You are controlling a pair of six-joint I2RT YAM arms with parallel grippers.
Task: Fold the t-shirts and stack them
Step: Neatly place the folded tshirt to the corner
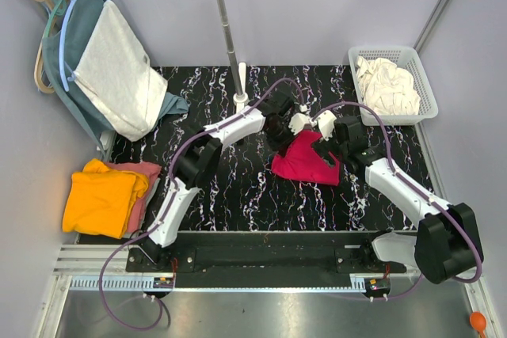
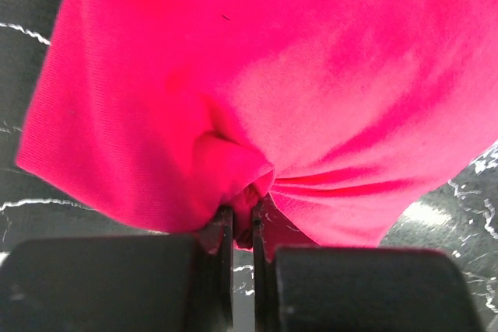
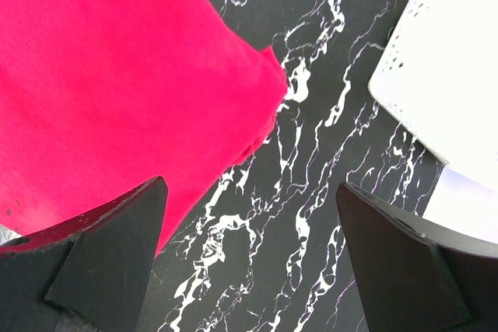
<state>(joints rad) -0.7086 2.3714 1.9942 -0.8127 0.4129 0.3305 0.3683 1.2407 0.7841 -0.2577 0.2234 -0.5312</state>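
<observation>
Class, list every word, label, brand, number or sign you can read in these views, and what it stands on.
None is readable. The crimson-pink t-shirt, the orange-yellow t-shirt and the white basket show no print, tag or logo; the white veins on the table are marbling, not letters.

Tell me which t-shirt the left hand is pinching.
The crimson-pink t-shirt mid-table, a fold clamped in the left hand. The orange-yellow t-shirt and dusty pink t-shirt lie piled at left; the cream-white t-shirt sits in the basket.
</observation>
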